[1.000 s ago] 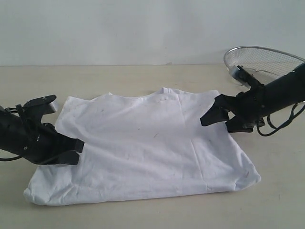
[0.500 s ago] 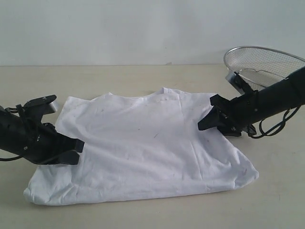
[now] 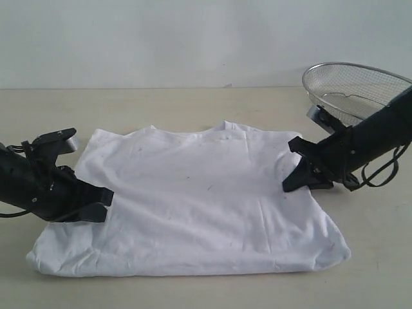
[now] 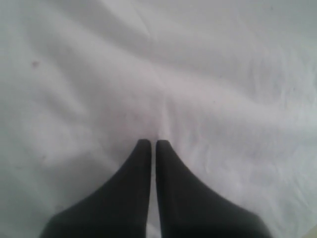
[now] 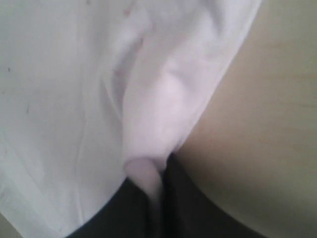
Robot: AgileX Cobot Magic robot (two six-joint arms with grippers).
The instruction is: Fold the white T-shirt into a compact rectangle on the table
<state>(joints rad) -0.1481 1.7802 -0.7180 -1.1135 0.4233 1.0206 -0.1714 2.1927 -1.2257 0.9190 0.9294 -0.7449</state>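
Observation:
The white T-shirt (image 3: 206, 193) lies spread on the table (image 3: 193, 103), plain side up, neck opening (image 3: 222, 127) towards the far edge. No red lettering or tag shows. My left gripper (image 3: 106, 201) sits low at the shirt's left edge. In the left wrist view its fingers are nearly closed (image 4: 152, 144), and creases in the shirt (image 4: 198, 74) run into the tips. My right gripper (image 3: 290, 183) is at the shirt's right edge. In the right wrist view it (image 5: 158, 171) is shut on a pinched fold of the shirt (image 5: 148, 114), beside bare table (image 5: 277, 124).
A round silver wire-mesh basket (image 3: 357, 87) stands at the back right, just behind the right arm. A light grey wall (image 3: 193, 38) rises behind the table. Bare tabletop shows beyond the shirt's collar and to the right of its hem.
The right gripper has moved right and down towards the table with the shirt's edge in it. The shirt now lies wider and flatter. The left arm has stayed put.

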